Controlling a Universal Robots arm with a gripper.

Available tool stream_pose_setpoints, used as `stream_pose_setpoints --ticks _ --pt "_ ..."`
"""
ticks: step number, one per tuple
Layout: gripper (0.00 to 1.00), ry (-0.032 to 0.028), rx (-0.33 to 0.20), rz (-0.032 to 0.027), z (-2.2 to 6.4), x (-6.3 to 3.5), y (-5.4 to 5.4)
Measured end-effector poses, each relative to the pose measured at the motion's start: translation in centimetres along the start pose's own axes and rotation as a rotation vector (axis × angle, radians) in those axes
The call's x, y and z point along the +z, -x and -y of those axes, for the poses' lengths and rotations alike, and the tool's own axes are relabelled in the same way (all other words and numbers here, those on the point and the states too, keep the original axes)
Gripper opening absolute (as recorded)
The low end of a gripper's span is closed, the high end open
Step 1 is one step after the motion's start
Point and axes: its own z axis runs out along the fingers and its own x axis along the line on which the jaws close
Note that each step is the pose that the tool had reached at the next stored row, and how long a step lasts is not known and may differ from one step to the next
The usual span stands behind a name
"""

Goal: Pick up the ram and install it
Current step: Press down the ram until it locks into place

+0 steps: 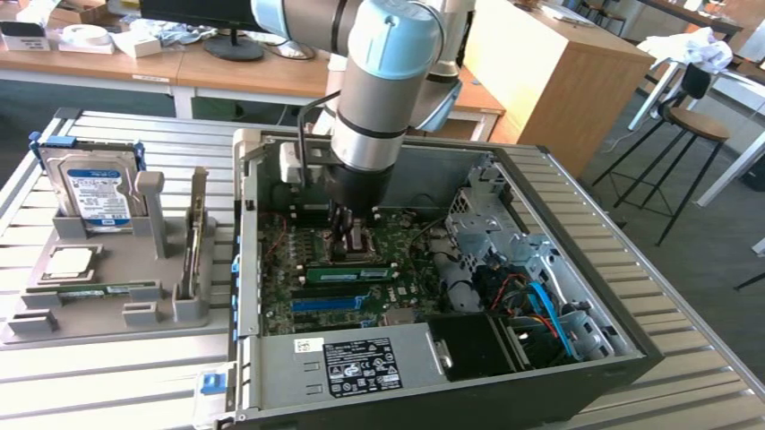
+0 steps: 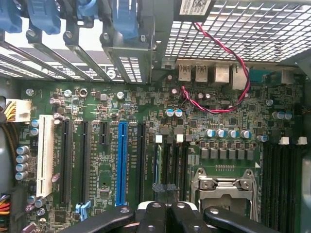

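The ram point(image 1: 349, 271) sits on edge in a memory slot on the motherboard point(image 1: 400, 237), its green board and pale label facing the exterior view, inside the open computer case point(image 1: 574, 358). The claw point(image 1: 354, 244) hangs just over and behind the stick with its fingers drawn fully together. Whether they touch its top edge I cannot tell.

In the wrist view the closed claw point(image 2: 165, 194) points down at the row of dark slots with white end latches point(image 2: 158, 138), and the processor socket point(image 2: 223, 187) lies just beside them.

The step in hand looks like seating. To do it well, the push should go straight down along the slot, centred on the stick so both ends sink evenly and both latches catch. A tilted or off-centre push risks bending the board or nudging the socket lever. The case rests on the slatted tabletop point(image 1: 120, 385), near a grey parts tray point(image 1: 96, 313).
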Motion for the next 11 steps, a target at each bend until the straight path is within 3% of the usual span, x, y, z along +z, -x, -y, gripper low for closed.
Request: stream_pose_setpoints --ticks 11 --pt "0.1 -0.0001 0.0 0.0003 0.01 0.26 0.0"
